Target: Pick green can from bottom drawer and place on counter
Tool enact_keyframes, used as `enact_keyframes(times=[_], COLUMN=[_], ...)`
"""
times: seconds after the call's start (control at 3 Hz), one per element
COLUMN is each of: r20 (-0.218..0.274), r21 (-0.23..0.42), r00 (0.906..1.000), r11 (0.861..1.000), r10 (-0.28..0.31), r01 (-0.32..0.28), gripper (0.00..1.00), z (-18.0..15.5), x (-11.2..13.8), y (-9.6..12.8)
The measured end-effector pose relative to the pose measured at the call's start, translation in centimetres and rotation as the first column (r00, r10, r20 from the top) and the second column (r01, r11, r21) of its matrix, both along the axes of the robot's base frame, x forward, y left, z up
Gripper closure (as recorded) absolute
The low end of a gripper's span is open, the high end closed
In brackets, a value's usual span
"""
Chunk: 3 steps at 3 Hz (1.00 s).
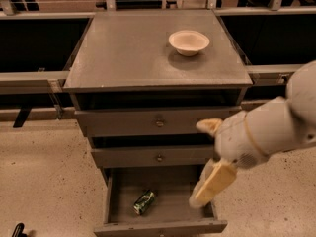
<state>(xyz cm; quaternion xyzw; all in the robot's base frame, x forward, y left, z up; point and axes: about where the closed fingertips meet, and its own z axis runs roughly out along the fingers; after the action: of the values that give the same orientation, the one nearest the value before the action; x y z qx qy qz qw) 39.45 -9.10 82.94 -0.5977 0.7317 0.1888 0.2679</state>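
The green can (pixel 144 202) lies on its side in the open bottom drawer (pixel 160 227), left of the drawer's middle. The counter (pixel 138 53) is the flat grey-brown top of the cabinet. My gripper (pixel 206 155) comes in from the right on a white arm (pixel 276 127). It hangs in front of the right half of the cabinet, above the right side of the open drawer, to the right of and above the can. Its cream fingers (pixel 213 183) are spread apart and hold nothing. It hides part of the middle drawer's front.
A cream bowl (pixel 189 42) sits on the counter at the back right. The top drawer (pixel 159 122) and middle drawer (pixel 158 157) stand slightly ajar. Metal rails (pixel 29 78) run on both sides of the cabinet. Speckled floor (pixel 44 181) lies around it.
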Motion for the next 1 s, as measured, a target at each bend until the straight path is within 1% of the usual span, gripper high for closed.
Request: enact_keyframes(times=[0.33,0.67,1.0], r20=[-0.067,-0.070,-0.107], r21=[-0.001,-0.090,-0.235], r00=[0.9962,0.9958,0.9755], r11=[0.998,0.994,0.949], r10=[0.056,0.060,0.192], r01=[-0.057,-0.066,-0.213], gripper=[0.00,0.00,0.00], z=[-3.3,-3.8,-12.7], x=[-2.7,-2.6,-1.2], y=[1.8,2.5,5.2])
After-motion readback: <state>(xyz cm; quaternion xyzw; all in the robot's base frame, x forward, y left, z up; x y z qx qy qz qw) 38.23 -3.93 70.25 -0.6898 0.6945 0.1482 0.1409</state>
